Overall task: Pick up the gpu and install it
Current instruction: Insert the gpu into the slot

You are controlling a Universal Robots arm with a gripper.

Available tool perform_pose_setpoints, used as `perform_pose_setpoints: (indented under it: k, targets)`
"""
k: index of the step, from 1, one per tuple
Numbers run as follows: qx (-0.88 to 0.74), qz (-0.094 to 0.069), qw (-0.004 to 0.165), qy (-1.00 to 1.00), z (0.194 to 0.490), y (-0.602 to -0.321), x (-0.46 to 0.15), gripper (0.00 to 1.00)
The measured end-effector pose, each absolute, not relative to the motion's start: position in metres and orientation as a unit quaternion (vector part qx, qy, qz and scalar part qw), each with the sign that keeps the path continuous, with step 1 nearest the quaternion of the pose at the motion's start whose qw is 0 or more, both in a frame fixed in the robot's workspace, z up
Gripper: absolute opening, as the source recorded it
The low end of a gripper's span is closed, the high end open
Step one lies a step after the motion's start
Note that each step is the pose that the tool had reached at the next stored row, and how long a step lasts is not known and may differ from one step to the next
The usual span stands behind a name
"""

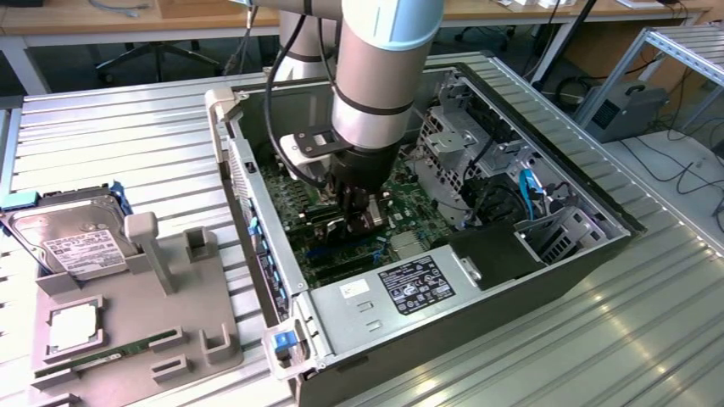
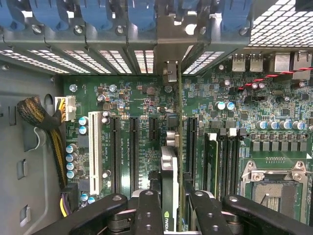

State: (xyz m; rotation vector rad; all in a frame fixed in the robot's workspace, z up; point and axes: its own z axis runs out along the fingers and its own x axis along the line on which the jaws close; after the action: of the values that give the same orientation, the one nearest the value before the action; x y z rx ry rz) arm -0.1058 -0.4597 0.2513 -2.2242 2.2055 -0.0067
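Gripping the gpu (image 2: 169, 186) on edge, the hand (image 2: 170, 208) is hovering over the motherboard (image 2: 142, 105); seating in a slot is not yet done.

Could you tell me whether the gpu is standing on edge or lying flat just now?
On edge: the gpu stands upright between the gripper fingers, its bracket toward the rear slots.

hard drive (image 1: 70, 240) in grey holder (image 1: 136, 339) | RAM stick (image 1: 108, 354) | open PC case (image 1: 453, 297)
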Motion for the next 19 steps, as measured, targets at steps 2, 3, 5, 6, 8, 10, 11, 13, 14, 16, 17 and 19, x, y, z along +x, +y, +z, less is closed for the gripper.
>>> perform_pose_setpoints:
  k: [2,3,5,6,8,10,11,13,14,16,17,19]
  targets:
    - [-0.710,-0.002,0.005,0.704,0.2513,-0.4597,-0.1058,0.27]
    - [-0.710,-0.002,0.005,0.704,0.2513,-0.4597,-0.1058,0.27]
    - [-0.710,-0.002,0.005,0.704,0.2509,-0.4595,-0.1057,0.28]
    - [-0.710,-0.002,0.005,0.704,0.2509,-0.4596,-0.1057,0.34]
    - [-0.710,-0.002,0.005,0.704,0.2512,-0.4596,-0.1058,0.40]
    - [-0.710,-0.002,0.005,0.704,0.2513,-0.4596,-0.1058,0.46]
    - [-0.710,-0.002,0.005,0.704,0.2512,-0.4596,-0.1058,0.53]
    - [-0.710,-0.002,0.004,0.704,0.2529,-0.4597,-0.1058,0.53]
    - [-0.710,-0.002,0.005,0.704,0.2549,-0.4596,-0.1058,0.53]
    - [-0.710,-0.002,0.005,0.704,0.2563,-0.4596,-0.1058,0.53]
    - [-0.710,-0.002,0.005,0.704,0.2565,-0.4596,-0.1058,0.53]
    - [-0.710,-0.001,0.006,0.704,0.2568,-0.4596,-0.1058,0.53]
